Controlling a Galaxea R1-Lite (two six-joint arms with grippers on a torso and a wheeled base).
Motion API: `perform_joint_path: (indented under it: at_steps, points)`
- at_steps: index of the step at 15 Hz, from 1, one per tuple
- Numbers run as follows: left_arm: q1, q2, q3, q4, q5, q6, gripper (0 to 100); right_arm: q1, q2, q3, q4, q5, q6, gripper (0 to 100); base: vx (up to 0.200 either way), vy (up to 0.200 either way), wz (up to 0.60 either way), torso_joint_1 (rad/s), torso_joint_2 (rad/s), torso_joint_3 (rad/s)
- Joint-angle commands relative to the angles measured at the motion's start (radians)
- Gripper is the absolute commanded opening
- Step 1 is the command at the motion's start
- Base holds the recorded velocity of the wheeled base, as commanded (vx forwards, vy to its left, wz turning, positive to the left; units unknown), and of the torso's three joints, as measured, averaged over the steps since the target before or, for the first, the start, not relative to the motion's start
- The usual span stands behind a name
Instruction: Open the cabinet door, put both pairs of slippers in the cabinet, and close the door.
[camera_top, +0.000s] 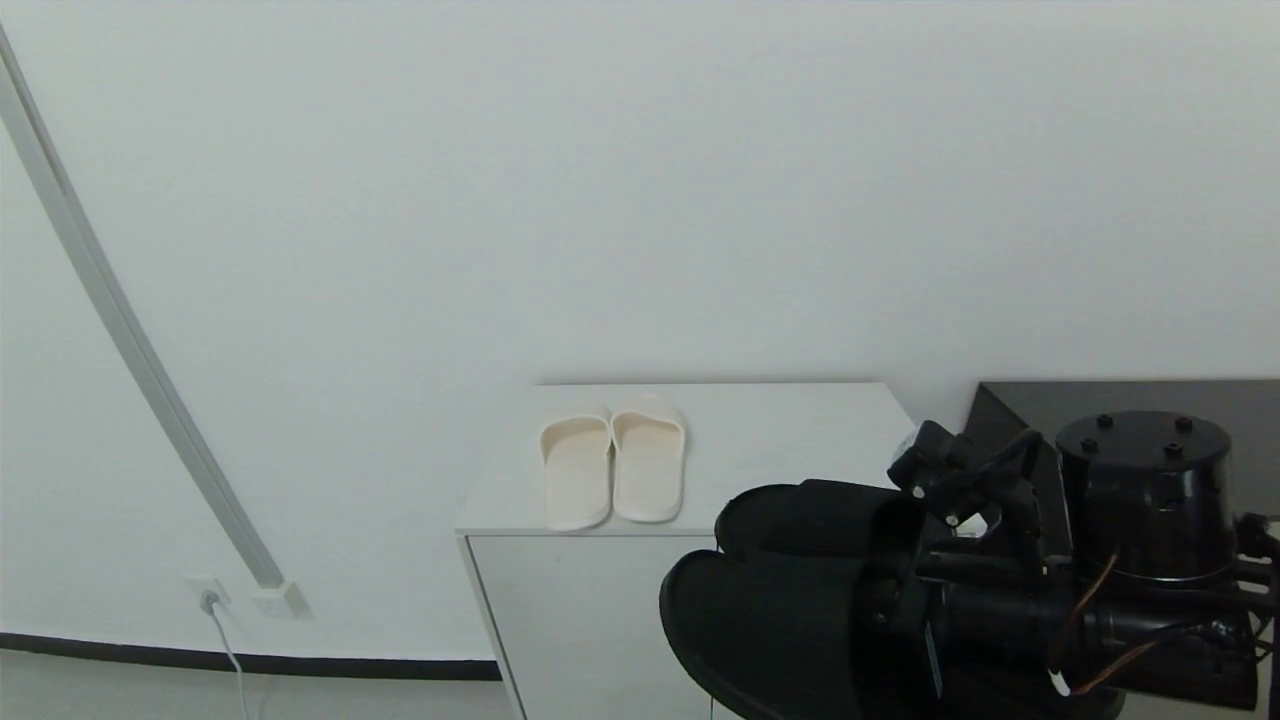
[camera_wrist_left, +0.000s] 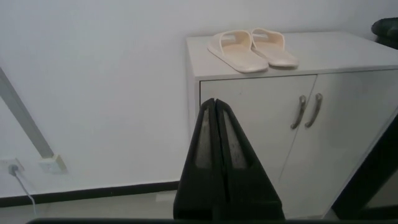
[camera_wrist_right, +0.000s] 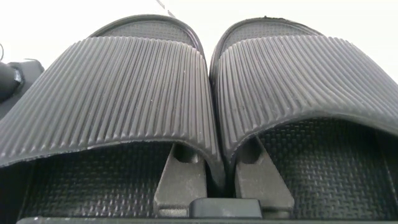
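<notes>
While the pair of black rubber slippers (camera_wrist_right: 149, 87) is pinched by the right tool (camera_wrist_right: 219, 177), it is held in front of the right part of the white two-door cabinet (camera_top: 590, 620), about level with the cabinet's top; whether the pair touches that top cannot be told. Broad straps with fine lengthwise ribs and footbeds with a small raised diamond pattern are seen on the black slippers, which are pressed side by side. One grey finger (camera_wrist_right: 180, 180) is passed under each strap, so that the two adjoining inner walls are clamped between the fingers. From the head view the pair is seen as two dark rounded shapes, one above the other, with the rounded ends turned towards the robot's left. A second pair, of smooth cream-coloured moulded slippers (camera_top: 612, 465), is set neatly side by side on the cabinet top, near its front-left corner and well apart from the black pair. Both cabinet doors (camera_wrist_left: 280, 137) are shut, and two slim curved metal handles (camera_wrist_left: 300, 112) are mounted just beside each other where the doors meet. The left tool (camera_wrist_left: 215, 109) is held off the cabinet's left front, its two dark fingers pressed flat together with nothing between them. On the white wall to the left, a grey slanted cable duct (camera_top: 120, 320) is run down to a wall socket (camera_top: 207, 593) above a dark skirting strip (camera_top: 250, 660).
</notes>
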Motion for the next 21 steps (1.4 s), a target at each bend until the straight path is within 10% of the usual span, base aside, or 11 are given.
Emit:
perform_joint_path:
  at_steps: [1,18,19,21]
  points:
    - [0.0,0.0,0.0,0.0,0.0,0.0,0,-0.001,0.006,0.001,0.001,0.0,0.0,0,0.0,0.0,0.0,0.0,0.0,0.0]
    - [0.0,0.0,-0.001,0.0,0.0,0.002,0,-0.002,0.041,0.015,-0.001,0.003,0.002,0,0.0,0.0,0.0,-0.035,0.08,0.043]
    - [0.0,0.0,0.0,0.0,0.0,0.002,100,-0.002,0.04,0.018,-0.001,0.003,0.002,0,0.0,0.0,0.0,-0.173,0.38,0.203]
    - [0.0,0.0,0.0,0.0,-0.001,0.002,100,-0.004,0.041,0.016,-0.002,0.003,0.002,0,0.0,0.0,0.0,-0.166,0.39,0.217]
